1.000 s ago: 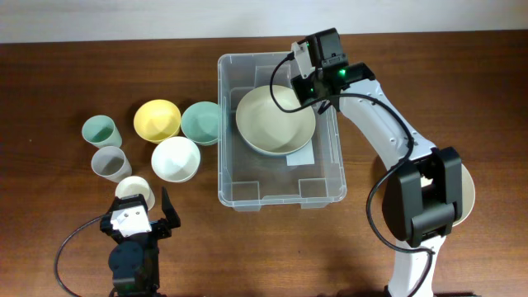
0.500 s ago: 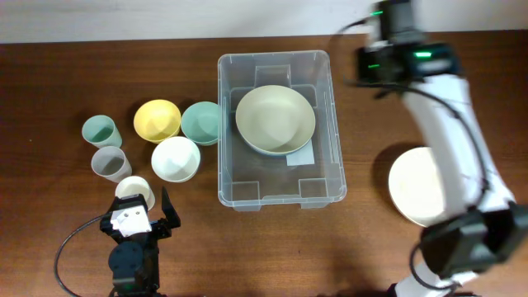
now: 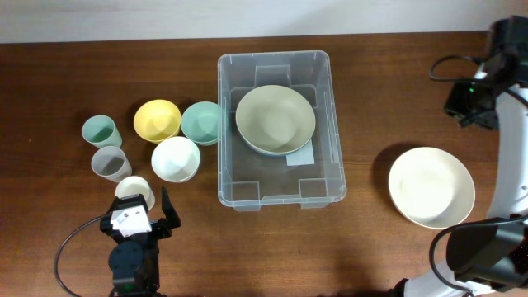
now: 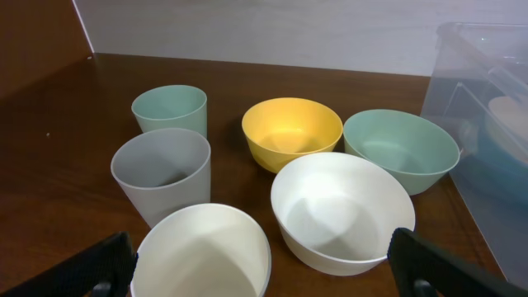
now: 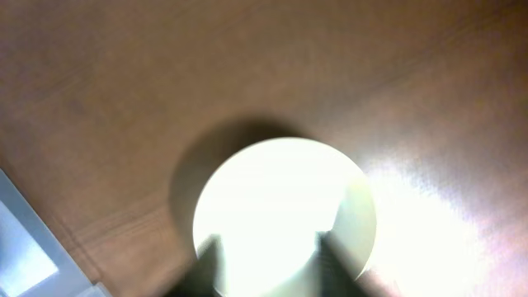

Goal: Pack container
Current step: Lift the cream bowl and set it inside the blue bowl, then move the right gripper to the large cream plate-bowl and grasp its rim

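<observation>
The clear container (image 3: 280,196) stands at the table's middle, with a pale green bowl (image 3: 275,120) lying inside it. Its wall shows in the left wrist view (image 4: 483,107). A large white bowl (image 3: 431,186) sits on the table at the right. My right gripper (image 3: 472,103) is at the far right, above and behind that bowl. In the blurred right wrist view its fingers (image 5: 268,264) are apart and empty over the white bowl (image 5: 280,206). My left gripper (image 3: 142,214) is open and empty at the front left, its fingers (image 4: 264,268) on either side of a white cup (image 4: 202,252).
Left of the container stand a teal cup (image 3: 99,130), a grey cup (image 3: 108,162), a white cup (image 3: 134,190), a yellow bowl (image 3: 157,120), a teal bowl (image 3: 200,122) and a small white bowl (image 3: 175,158).
My right arm has swung from over the container's back to the far right, leaving the pale green bowl inside. The large white bowl is now uncovered. The left arm has not moved.
</observation>
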You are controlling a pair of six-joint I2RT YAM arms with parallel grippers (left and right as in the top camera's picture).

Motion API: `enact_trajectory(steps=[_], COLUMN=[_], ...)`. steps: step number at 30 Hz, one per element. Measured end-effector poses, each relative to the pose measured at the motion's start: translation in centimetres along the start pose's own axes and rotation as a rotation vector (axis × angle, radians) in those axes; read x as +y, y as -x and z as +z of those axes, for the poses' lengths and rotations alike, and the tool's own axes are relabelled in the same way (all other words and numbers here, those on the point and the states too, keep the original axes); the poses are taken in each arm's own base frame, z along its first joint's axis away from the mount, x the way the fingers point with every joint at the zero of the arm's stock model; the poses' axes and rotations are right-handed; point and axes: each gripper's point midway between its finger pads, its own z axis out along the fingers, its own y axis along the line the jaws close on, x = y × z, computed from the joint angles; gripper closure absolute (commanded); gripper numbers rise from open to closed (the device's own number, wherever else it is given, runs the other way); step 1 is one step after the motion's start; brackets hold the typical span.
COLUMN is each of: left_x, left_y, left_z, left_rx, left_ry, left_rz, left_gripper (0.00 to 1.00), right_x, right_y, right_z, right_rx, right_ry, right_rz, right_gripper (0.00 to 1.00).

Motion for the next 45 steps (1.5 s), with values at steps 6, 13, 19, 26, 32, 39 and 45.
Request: enact_trajectory(steps=[6,13,19,26,32,39,45], left_x=[0.0,0.0,0.0,0.0,0.0,0.0,0.0], left_y=[0.0,0.0,0.0,0.0,0.0,0.0,0.0], left_z=[0.0,0.0,0.0,0.0,0.0,0.0,0.0], left_rx=[0.0,0.0,0.0,0.0,0.0,0.0,0.0], left_ry=[0.0,0.0,0.0,0.0,0.0,0.0,0.0], left_rz=[0.0,0.0,0.0,0.0,0.0,0.0,0.0], left_gripper=[0.0,0.0,0.0,0.0,0.0,0.0,0.0], right_x=[-0.6,-0.5,-0.4,-0.1,0.2,0.6,1.2], right_y=[-2.5,-7.0,-9.5,-9.9,-9.4,-8.3,-5.8], right_z=[1.9,7.8,12.7,16.4,18.0,19.4,20.5], right_rx=[0.11,0.253,0.27,0.198,0.132,0.045,-0.076], right_ry=[-0.003,-0.021,-0.025,-0.011,0.004,0.022,0.048], right_rz=[0.011,0.011,0.016,0.025,0.032,0.041,0.053], right_gripper=[0.96,0.96,0.96,0.96,0.96,0.96,0.96])
